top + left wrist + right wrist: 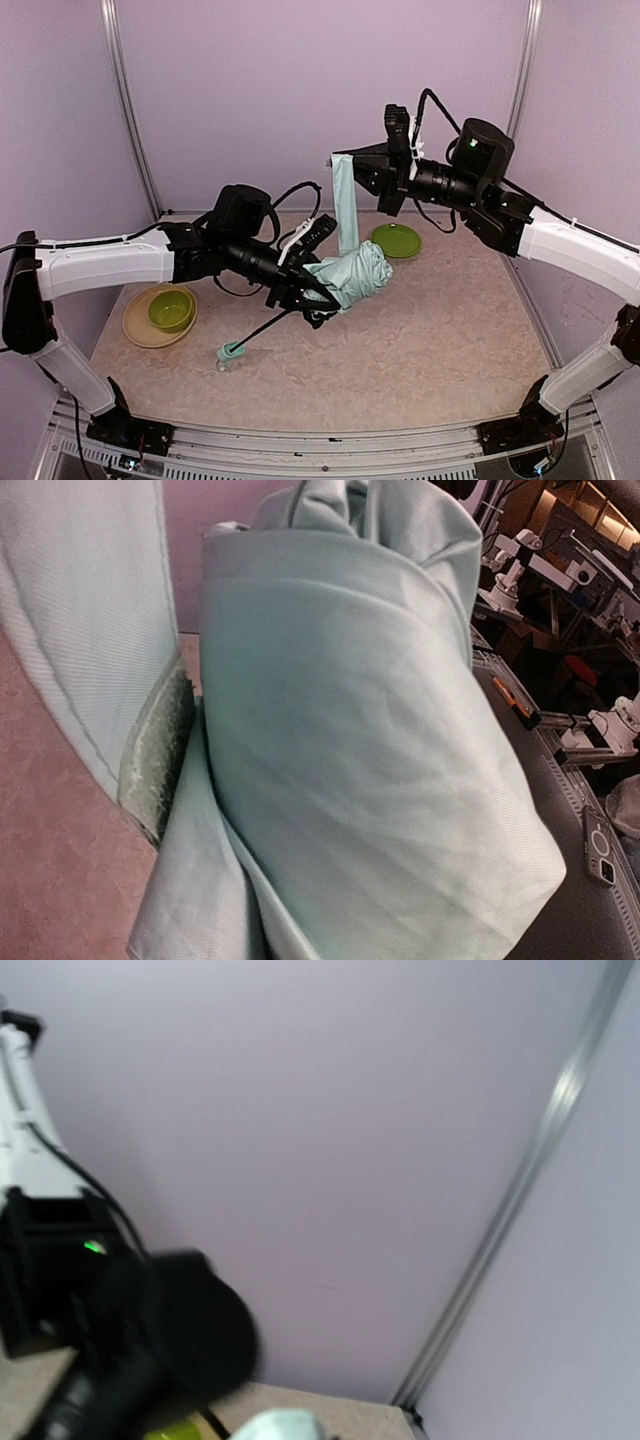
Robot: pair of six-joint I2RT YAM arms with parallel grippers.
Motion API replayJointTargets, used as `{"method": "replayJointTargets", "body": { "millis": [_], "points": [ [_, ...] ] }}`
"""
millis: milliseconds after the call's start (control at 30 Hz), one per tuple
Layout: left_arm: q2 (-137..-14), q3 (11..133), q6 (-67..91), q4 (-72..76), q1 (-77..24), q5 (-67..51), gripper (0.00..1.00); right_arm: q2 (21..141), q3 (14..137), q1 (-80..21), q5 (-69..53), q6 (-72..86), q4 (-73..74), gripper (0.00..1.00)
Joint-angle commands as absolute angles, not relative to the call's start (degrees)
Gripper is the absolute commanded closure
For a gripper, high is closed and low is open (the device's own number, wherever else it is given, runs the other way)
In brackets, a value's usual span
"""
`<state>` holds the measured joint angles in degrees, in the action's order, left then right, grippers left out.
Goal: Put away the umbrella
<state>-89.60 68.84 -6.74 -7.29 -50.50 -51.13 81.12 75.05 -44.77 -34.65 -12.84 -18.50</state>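
Left claw (322,296) clamps umbrella (362,270) mid-table; right claw (342,158) pinches its strap (345,205) aloft.

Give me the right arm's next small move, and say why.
Probably carry the right gripper down and around the umbrella, winding the strap across the roll. The strap is pinched in that gripper and stands taut above the bundle that the left gripper clamps, and its fastening patch lies bare.

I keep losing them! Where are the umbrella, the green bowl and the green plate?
umbrella (358,277): top view, bunched fabric.
green bowl (171,308): top view, its inside.
green plate (397,241): top view, its middle.
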Motion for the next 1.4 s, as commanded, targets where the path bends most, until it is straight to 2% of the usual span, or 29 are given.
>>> {"method": "replayJointTargets", "body": {
  "millis": [0, 167, 333, 467, 733, 933, 1000, 1133, 1233, 1367],
  "points": [
    [-94.1, 70.4, -3.6, -10.3, -50.1, -55.3, 1.00, 79.1, 76.6, -47.9, -32.9, -18.3, -21.2, 1.00],
    [-93.2, 70.4, -12.1, -16.0, -52.9, -46.5, 1.00, 77.5, 78.3, -48.8, -30.6, -17.1, -20.8, 1.00],
    [-84.6, 61.2, -29.4, -13.3, -62.1, -31.9, 1.00, 76.9, 82.5, -48.8, -23.0, -20.6, -14.8, 1.00],
    [-81.5, 58.5, -33.4, -12.2, -65.3, -24.7, 1.00, 76.6, 83.0, -48.5, -17.8, -22.9, -12.8, 1.00],
    [-79.9, 54.3, -44.5, -11.4, -75.8, -2.2, 1.00, 76.6, 85.3, -47.9, -12.0, -23.5, -11.3, 1.00],
    [-78.8, 53.8, -43.2, -9.8, -76.6, -1.3, 1.00, 76.6, 86.1, -47.0, -10.2, -24.1, -9.0, 1.00],
    [-76.0, 53.4, -38.9, -6.8, -74.6, -4.7, 1.00, 76.8, 86.4, -46.0, -8.6, -24.4, -6.2, 1.00],
    [-62.9, 48.2, -24.1, 7.2, -62.9, -14.4, 1.00, 77.4, 83.1, -39.3, -10.8, -20.3, 1.8, 1.00],
    [-54.3, 46.0, -16.2, 15.9, -53.9, -12.3, 1.00, 78.1, 76.9, -37.6, -12.8, -20.1, 6.9, 1.00],
    [-51.2, 49.6, -11.0, 14.5, -44.6, -4.0, 1.00, 78.7, 66.1, -37.7, -23.2, -17.7, 7.6, 1.00]
  ]
}}
